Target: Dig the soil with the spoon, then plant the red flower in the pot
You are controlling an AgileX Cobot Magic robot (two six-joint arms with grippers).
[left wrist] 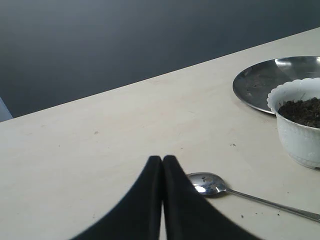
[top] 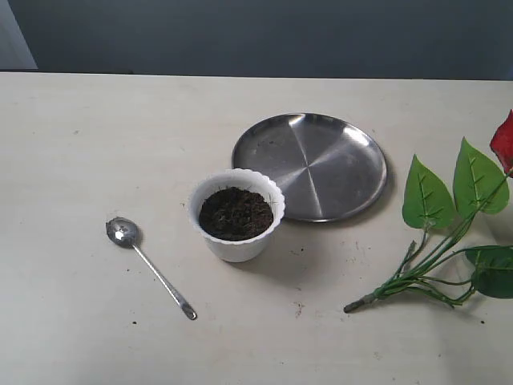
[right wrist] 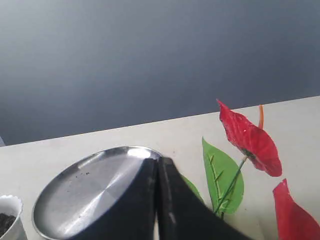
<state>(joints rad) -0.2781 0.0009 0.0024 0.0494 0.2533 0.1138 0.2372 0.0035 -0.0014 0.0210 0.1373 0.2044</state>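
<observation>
The left gripper (left wrist: 162, 161) has its jaws pressed together, empty; the spoon (left wrist: 210, 184) lies just beyond the tips on the counter (left wrist: 125, 130), bowl nearest, handle running off to the right; this arm seems the nearer. The right gripper (right wrist: 157, 162), jaws likewise closed, hangs beside the red flower (right wrist: 250, 142) and short of the steel plate (right wrist: 85, 190).

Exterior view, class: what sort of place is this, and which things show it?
Probably a lab tabletop set up for a planting demo: a bare pale table against a plain dark wall, with only a pot of soil, a spoon, a steel plate and an artificial flower.
</observation>
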